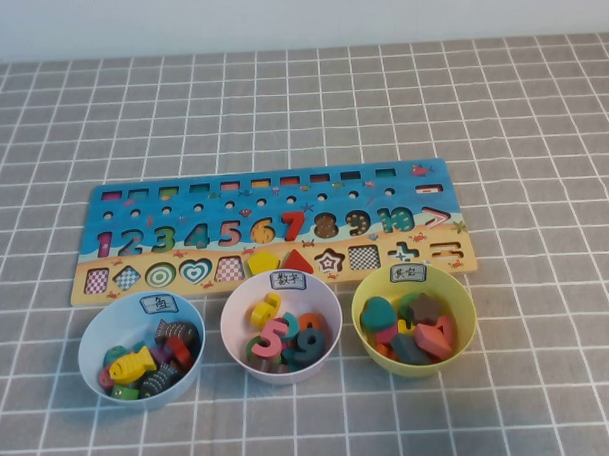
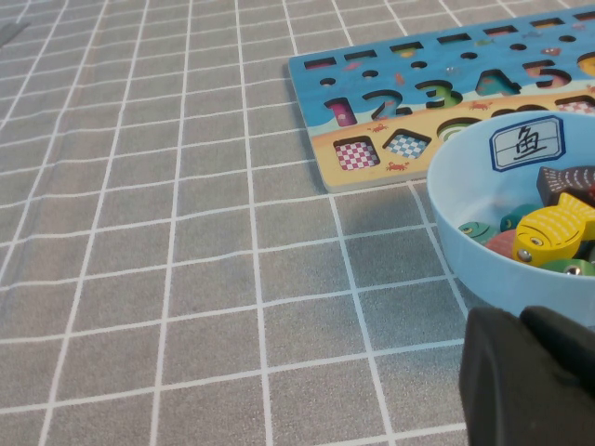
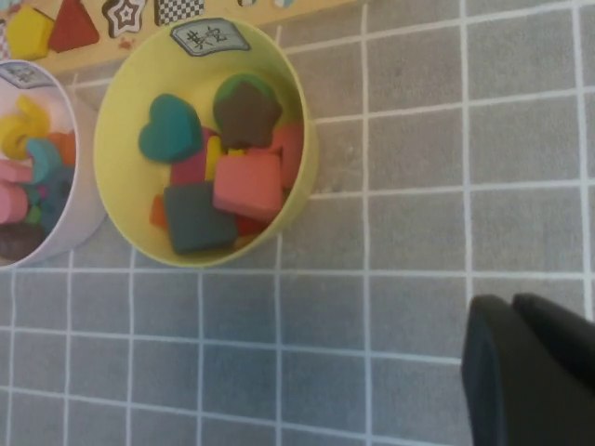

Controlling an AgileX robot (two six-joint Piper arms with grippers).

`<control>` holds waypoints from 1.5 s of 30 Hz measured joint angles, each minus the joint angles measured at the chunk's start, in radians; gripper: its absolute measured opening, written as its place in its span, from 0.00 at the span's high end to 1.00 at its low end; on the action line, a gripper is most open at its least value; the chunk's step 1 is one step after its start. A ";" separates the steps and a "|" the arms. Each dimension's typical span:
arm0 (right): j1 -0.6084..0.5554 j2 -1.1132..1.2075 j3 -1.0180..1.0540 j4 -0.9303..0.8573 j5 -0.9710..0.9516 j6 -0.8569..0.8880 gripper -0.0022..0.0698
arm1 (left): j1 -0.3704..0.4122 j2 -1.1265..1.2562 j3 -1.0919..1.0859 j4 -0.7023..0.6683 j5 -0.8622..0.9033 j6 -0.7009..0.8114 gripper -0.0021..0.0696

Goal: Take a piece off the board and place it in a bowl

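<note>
Left gripper [image 2: 535, 376]: parked low at the near left edge of the table, just short of the light blue bowl [image 1: 141, 356]; only a dark lump of it shows in its own wrist view, and it is shut.

Right gripper [image 3: 539, 367]: moving at the near right, well apart from the board, with bare cloth under it (a sliver of black at the right edge of the high view is all that shows there); again it is clenched.

Bowls: three in a row just in front of the board. The blue one holds toy fish, the pale pinkish-white bowl [image 1: 281, 325] holds numbers, and the yellow-green bowl [image 1: 414, 319] on the right holds shape blocks, a teal heart and a brown star among them.

The piece [image 1: 298, 261]: the red triangle sits in its slot in the board's sandy strip, touching the yellow pentagon [image 1: 263, 260] on its left.

The board [image 1: 275, 229]: flat on the grey checked cloth [image 1: 300, 108], beyond the bowls, only the red 7 of its numbers in place.

Progress: by my reading nothing is done yet. Neither arm is near the triangle; the reach, the grasp, the lift and the drop into the yellow-green bowl all remain.
</note>
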 joint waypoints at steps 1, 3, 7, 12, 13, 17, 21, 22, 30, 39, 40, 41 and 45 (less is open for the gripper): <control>0.007 0.033 -0.035 -0.006 0.006 -0.002 0.99 | 0.000 0.000 0.000 0.000 0.000 0.000 0.97; 0.038 0.095 -0.090 -0.018 0.012 -0.005 0.99 | 0.000 0.000 0.000 0.000 0.000 0.000 0.97; 0.170 0.246 -0.227 -0.041 0.012 0.013 0.99 | 0.000 0.000 0.000 0.000 0.000 0.000 0.97; 0.347 0.431 -0.414 -0.124 0.018 0.099 0.99 | 0.000 0.000 0.000 0.000 0.000 0.000 0.97; 0.374 0.463 -0.459 -0.153 0.025 0.124 0.99 | 0.000 0.000 0.000 0.000 0.000 0.000 0.97; 0.482 0.612 -0.647 -0.245 0.082 0.199 0.99 | 0.000 0.000 0.000 0.000 0.000 0.000 0.97; 0.559 0.767 -0.847 -0.288 0.166 0.229 0.99 | 0.000 0.000 0.000 0.000 0.000 0.000 0.97; 0.572 0.806 -0.899 -0.296 0.189 0.233 0.99 | 0.000 0.000 0.000 0.000 0.000 0.000 0.97; 0.608 1.094 -1.290 -0.335 0.379 0.257 0.99 | 0.000 0.000 0.000 0.000 0.000 0.000 0.97; 0.614 1.293 -1.585 -0.348 0.407 0.325 0.73 | 0.000 0.000 0.000 0.000 0.000 0.000 0.97; 0.614 1.305 -1.595 -0.350 0.407 0.333 0.66 | 0.000 0.000 0.000 0.000 0.000 0.000 0.97; 0.614 1.311 -1.602 -0.350 0.407 0.335 0.62 | 0.000 0.000 0.000 0.000 0.000 0.000 0.97; 0.614 1.337 -1.609 -0.372 0.411 0.350 0.52 | 0.000 0.000 0.000 0.000 0.000 0.000 0.97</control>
